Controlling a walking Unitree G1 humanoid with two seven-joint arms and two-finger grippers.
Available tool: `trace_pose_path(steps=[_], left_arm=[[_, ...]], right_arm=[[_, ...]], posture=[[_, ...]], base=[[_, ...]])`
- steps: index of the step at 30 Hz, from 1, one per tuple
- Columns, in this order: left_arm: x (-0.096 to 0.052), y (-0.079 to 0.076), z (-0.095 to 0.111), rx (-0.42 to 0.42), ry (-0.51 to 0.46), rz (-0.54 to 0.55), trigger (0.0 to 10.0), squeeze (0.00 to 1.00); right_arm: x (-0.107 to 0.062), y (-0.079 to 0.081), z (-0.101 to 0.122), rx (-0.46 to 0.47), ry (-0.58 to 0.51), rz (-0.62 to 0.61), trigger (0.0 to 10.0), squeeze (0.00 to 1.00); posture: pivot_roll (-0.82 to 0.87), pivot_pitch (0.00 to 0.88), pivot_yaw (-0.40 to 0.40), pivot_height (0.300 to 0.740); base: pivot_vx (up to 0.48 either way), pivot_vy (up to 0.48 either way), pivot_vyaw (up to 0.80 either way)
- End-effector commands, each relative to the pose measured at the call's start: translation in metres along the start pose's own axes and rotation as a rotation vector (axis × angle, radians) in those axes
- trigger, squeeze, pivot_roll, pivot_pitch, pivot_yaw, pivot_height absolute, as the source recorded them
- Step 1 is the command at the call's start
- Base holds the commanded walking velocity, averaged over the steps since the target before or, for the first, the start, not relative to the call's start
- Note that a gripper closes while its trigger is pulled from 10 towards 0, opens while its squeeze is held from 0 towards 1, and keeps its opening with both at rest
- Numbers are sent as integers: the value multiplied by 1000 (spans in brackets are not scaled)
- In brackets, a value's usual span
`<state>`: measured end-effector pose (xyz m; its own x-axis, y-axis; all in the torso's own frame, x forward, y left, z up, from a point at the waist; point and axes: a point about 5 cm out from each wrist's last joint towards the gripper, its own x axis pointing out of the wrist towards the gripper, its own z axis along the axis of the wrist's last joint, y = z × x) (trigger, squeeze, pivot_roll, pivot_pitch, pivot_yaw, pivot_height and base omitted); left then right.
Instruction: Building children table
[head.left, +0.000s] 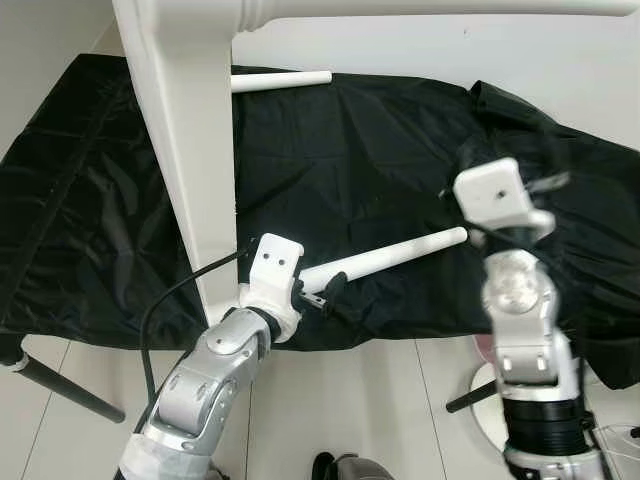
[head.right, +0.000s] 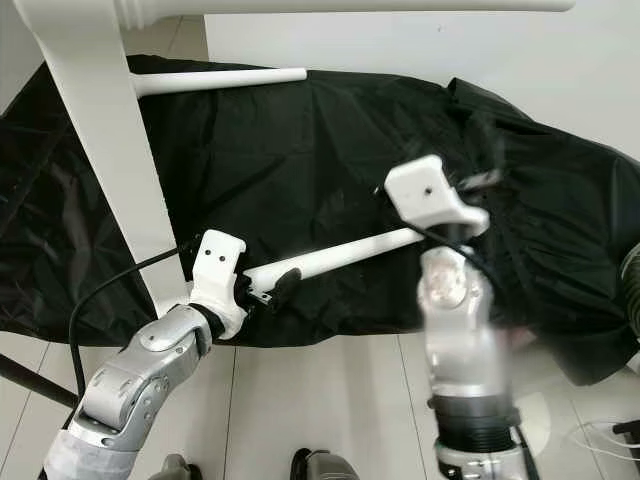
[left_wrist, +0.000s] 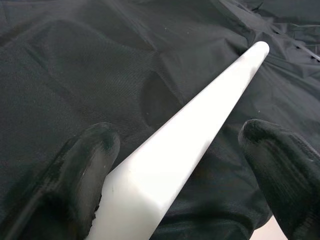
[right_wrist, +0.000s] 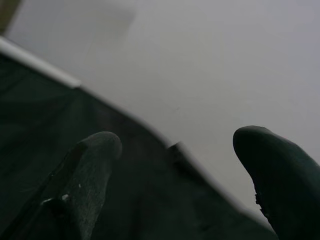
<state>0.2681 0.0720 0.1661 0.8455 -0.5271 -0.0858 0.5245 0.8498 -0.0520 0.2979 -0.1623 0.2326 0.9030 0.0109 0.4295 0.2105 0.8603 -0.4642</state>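
Note:
A white tapered table leg (head.left: 400, 253) lies on a black cloth (head.left: 380, 150) spread over a table. My left gripper (left_wrist: 179, 134) is open at the leg's thick end, one finger (left_wrist: 85, 175) close against it and the other finger (left_wrist: 280, 165) apart from it. A large white table frame post (head.left: 190, 150) rises just left of that gripper. A second white leg (head.left: 280, 80) lies at the cloth's far edge behind the post. My right gripper (right_wrist: 175, 165) is open and empty, raised above the cloth's right part on the right arm (head.left: 500, 195).
The cloth bunches up at the right (head.left: 590, 200). A dark stand leg (head.left: 60, 385) crosses the pale tiled floor at lower left. A round white base (head.left: 490, 405) sits at lower right beside my right arm. A white wall (head.left: 450, 50) runs behind the cloth.

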Motion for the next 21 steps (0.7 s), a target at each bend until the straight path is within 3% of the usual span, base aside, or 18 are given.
trace_pose_path(steps=[1, 2, 6, 9, 15, 21], left_arm=[[-3, 3, -16, -1, 76, 22, 10000, 0], [-4, 1, -14, 11, 67, 8, 10000, 0], [-6, -2, -12, 24, 49, -21, 10000, 0], [-7, -4, -11, 30, 41, -33, 10000, 0], [-14, -15, -4, 60, -28, -110, 10000, 0], [-21, -24, 2, 70, -92, -198, 10000, 0]], right_arm=[[-2, -1, -9, 64, 43, 23, 10000, 0], [-3, 4, -20, 192, 95, 76, 10000, 0], [-5, 9, -30, 294, 139, 136, 10000, 0], [-6, 10, -34, 323, 154, 154, 10000, 0], [-2, 17, -69, 468, 253, 193, 10000, 0], [-3, 27, -84, 528, 285, 279, 10000, 0]], posture=[[23, 172, -88, 740], [27, 175, -91, 740], [33, 177, -93, 740], [33, 177, -93, 740], [44, 180, -96, 740], [59, 180, -97, 740]], base=[[0, 0, 0], [0, 0, 0], [0, 0, 0], [0, 0, 0], [0, 0, 0], [0, 0, 0]])
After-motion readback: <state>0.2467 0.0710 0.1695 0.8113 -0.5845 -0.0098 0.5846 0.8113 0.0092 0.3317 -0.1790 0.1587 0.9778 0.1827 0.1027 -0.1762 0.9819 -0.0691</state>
